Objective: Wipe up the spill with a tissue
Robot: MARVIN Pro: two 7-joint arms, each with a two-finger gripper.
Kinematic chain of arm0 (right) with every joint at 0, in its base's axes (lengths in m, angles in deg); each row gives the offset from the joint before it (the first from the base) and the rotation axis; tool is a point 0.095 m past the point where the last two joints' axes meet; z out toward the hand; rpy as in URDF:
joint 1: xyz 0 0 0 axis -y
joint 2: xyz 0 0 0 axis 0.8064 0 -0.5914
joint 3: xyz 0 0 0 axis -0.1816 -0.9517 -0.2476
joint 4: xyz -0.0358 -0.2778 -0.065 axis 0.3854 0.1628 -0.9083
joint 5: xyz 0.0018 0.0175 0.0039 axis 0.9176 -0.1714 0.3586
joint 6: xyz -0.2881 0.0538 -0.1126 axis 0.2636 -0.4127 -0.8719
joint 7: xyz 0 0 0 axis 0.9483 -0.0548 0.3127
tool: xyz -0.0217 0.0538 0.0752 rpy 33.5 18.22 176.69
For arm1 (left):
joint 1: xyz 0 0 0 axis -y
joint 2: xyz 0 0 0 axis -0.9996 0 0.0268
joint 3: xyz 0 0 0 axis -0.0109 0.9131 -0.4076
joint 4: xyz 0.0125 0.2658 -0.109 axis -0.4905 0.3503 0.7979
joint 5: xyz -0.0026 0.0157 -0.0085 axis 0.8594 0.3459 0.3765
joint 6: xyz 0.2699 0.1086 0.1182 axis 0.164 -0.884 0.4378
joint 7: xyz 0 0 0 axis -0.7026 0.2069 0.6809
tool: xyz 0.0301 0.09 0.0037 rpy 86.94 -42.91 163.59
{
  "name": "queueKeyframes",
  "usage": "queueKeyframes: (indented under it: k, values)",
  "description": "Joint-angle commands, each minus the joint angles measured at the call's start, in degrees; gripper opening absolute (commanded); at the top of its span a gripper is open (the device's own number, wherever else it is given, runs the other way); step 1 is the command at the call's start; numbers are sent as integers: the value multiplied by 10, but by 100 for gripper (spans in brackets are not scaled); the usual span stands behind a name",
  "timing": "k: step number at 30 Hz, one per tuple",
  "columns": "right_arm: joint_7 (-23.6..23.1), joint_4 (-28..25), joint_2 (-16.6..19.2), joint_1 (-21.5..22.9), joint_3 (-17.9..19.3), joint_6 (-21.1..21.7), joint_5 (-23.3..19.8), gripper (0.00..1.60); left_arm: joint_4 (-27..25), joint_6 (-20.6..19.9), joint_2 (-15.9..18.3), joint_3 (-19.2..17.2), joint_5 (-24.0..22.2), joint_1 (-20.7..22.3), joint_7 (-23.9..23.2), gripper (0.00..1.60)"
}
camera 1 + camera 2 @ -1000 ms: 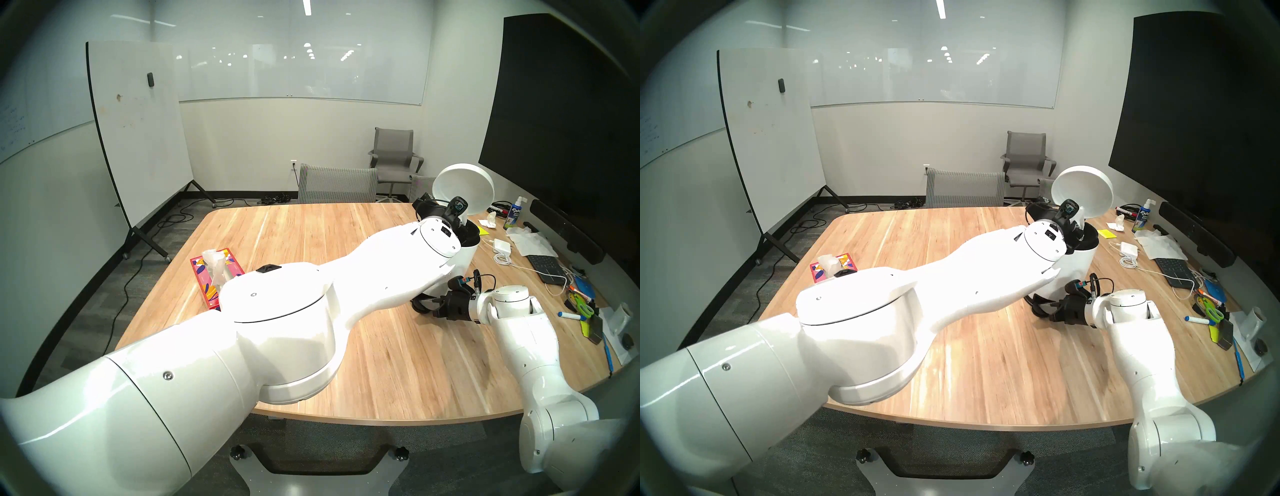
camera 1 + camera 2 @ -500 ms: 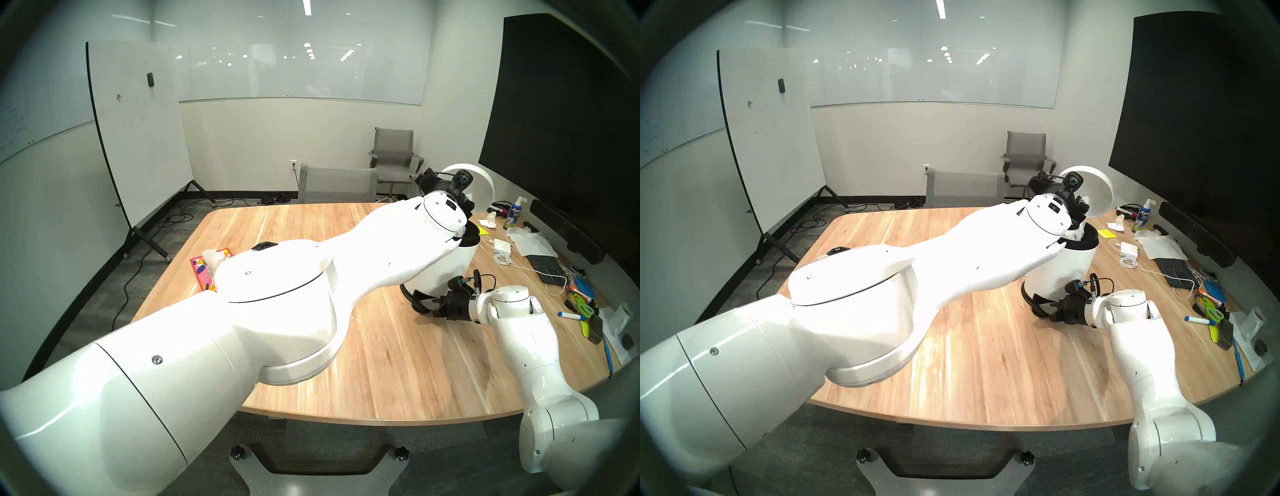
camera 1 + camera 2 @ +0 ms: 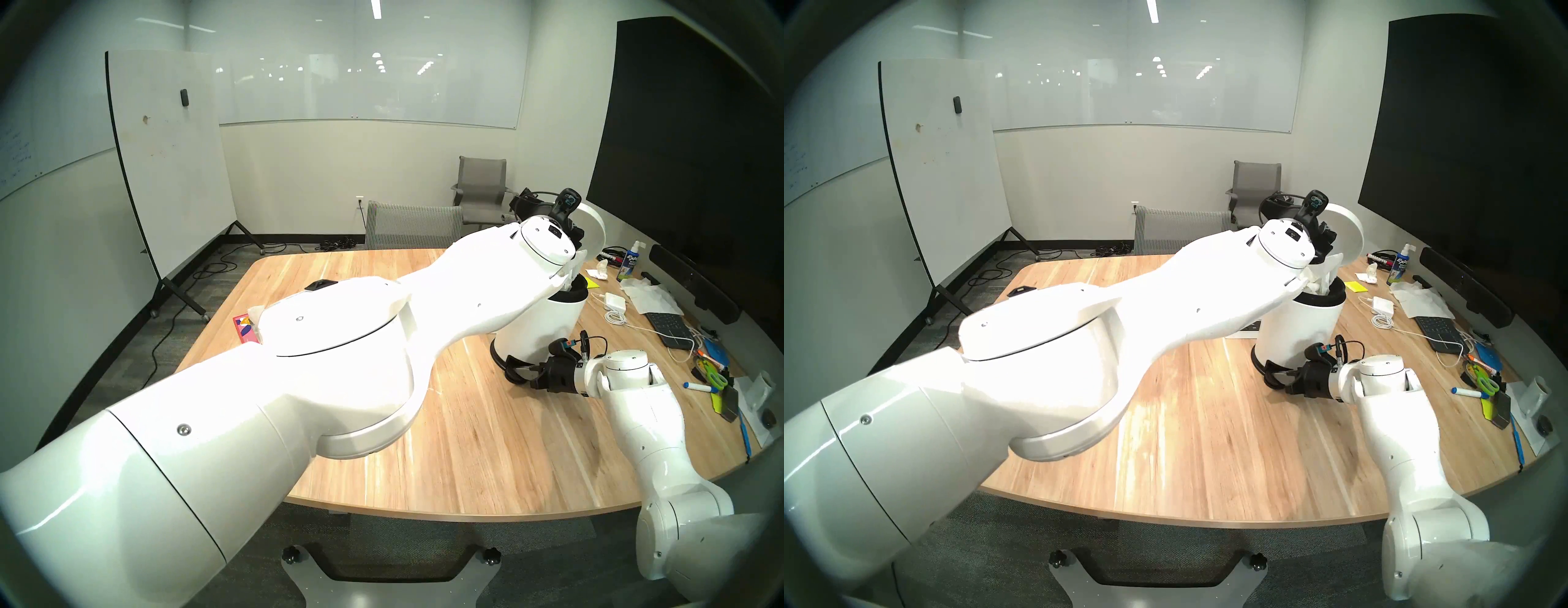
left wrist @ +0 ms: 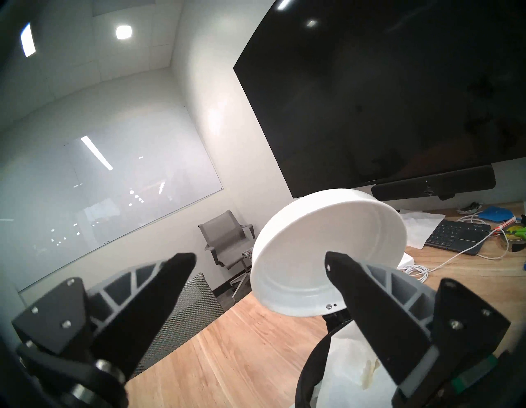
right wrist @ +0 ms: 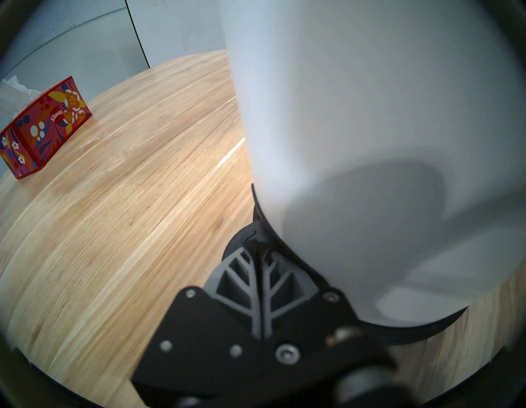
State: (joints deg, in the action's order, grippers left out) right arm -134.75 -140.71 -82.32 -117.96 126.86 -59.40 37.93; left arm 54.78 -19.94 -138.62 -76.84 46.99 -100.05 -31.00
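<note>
A crumpled white tissue (image 3: 1326, 275) sticks up out of the mouth of the white bin (image 3: 1301, 335), whose round lid (image 3: 1346, 229) stands open. My left gripper (image 4: 259, 259) hovers just above the bin mouth, open and empty; the wrist view shows the tissue (image 4: 350, 367) below it. My right gripper (image 5: 257, 250) is shut, its tips resting on the black pedal at the bin's (image 5: 370, 114) base. It also shows low on the table as the right gripper (image 3: 515, 371). No spill shows on the visible wood; my left arm hides part of the table.
A red floral tissue box (image 5: 42, 128) sits at the table's left, mostly behind my left arm. The right edge holds a keyboard (image 3: 668, 329), a charger (image 3: 613, 301), a spray bottle (image 3: 630, 263), scissors (image 3: 715, 375) and papers. A mesh chair (image 3: 413, 225) stands at the far edge.
My left arm has lifted up and away from inside the bin mouth. The tissue now shows sticking out of the bin. The right arm has stayed on the pedal.
</note>
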Motion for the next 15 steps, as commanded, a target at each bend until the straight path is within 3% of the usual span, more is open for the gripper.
queueKeyframes:
  k: [1, 9, 15]
  values:
    - [4, 10, 5, -15, -3, 3, 7, 0, 12, 10, -4, -14, -5, 33, 4, 160]
    - [7, 11, 6, -17, -4, 4, 10, 0, 39, 46, -4, -25, -13, 37, 19, 160]
    - [12, 10, 7, -18, -8, 6, 14, 0, 28, 120, -4, -24, 9, 26, 73, 160]
